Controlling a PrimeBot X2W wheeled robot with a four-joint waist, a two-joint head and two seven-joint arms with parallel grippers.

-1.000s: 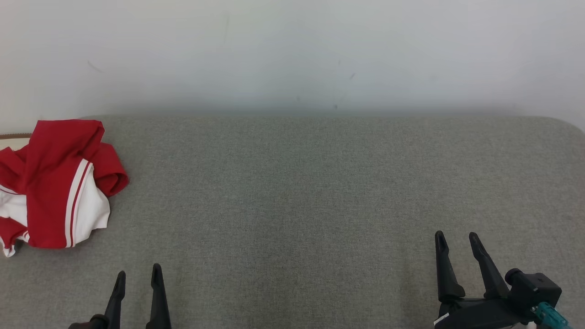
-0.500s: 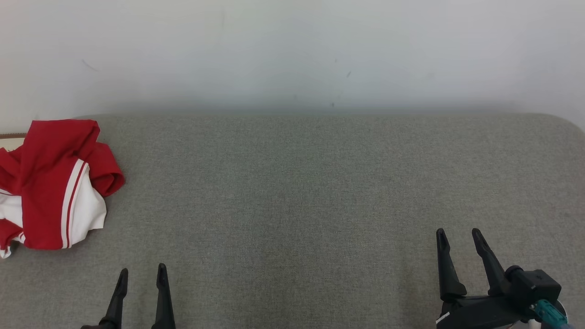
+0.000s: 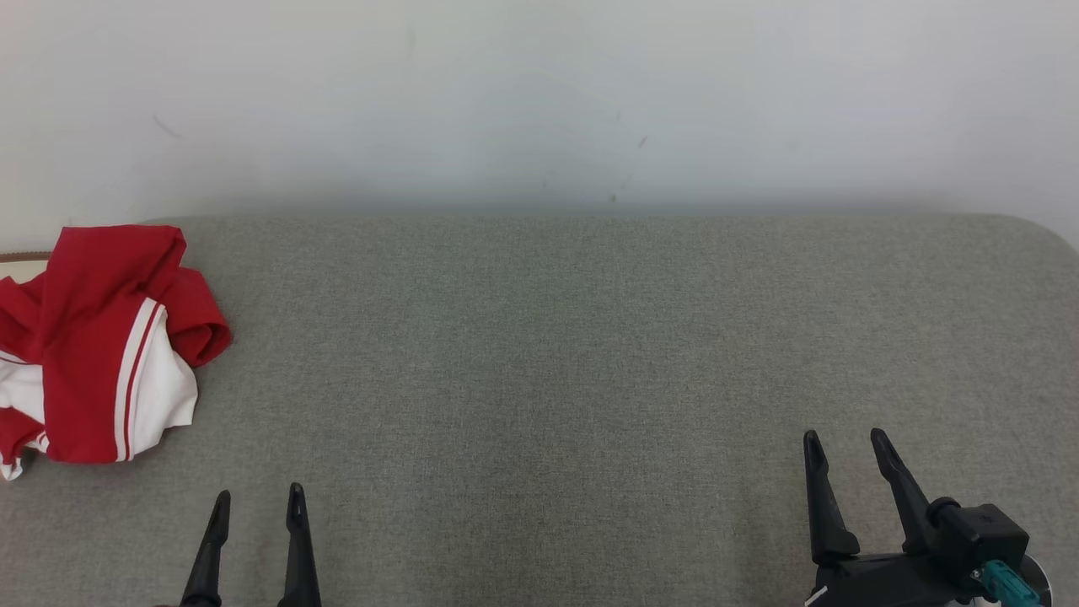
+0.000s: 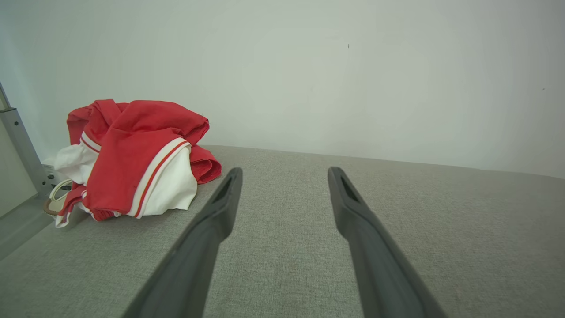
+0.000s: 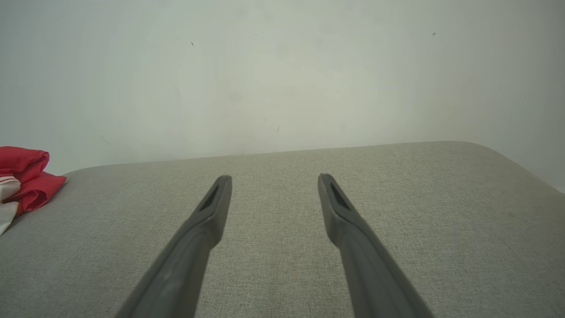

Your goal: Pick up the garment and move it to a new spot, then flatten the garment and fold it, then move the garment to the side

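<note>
The garment (image 3: pixel 97 346) is a crumpled heap of red cloth with white panels and stripes, lying at the far left edge of the grey padded table (image 3: pixel 539 354). The left wrist view has the garment (image 4: pixel 132 163) ahead and left of my fingers, and its red edge (image 5: pixel 26 181) peeks in at the left of the right wrist view. My left gripper (image 3: pixel 257 497) stands open at the lower left, well short of the heap, nothing between its fingers. Open too and empty, my right gripper (image 3: pixel 845 438) sits at the lower right, far from the cloth.
A plain white wall (image 3: pixel 539 101) rises right behind the table's far edge. The table's right far corner (image 3: pixel 1045 232) is rounded. A grey metal post (image 4: pixel 20 150) and a looped strap (image 4: pixel 55 201) sit beyond the table's left end, behind the heap.
The whole picture shifted slightly, so the camera moved. Both grippers sit about where they were in view. The garment lies as before.
</note>
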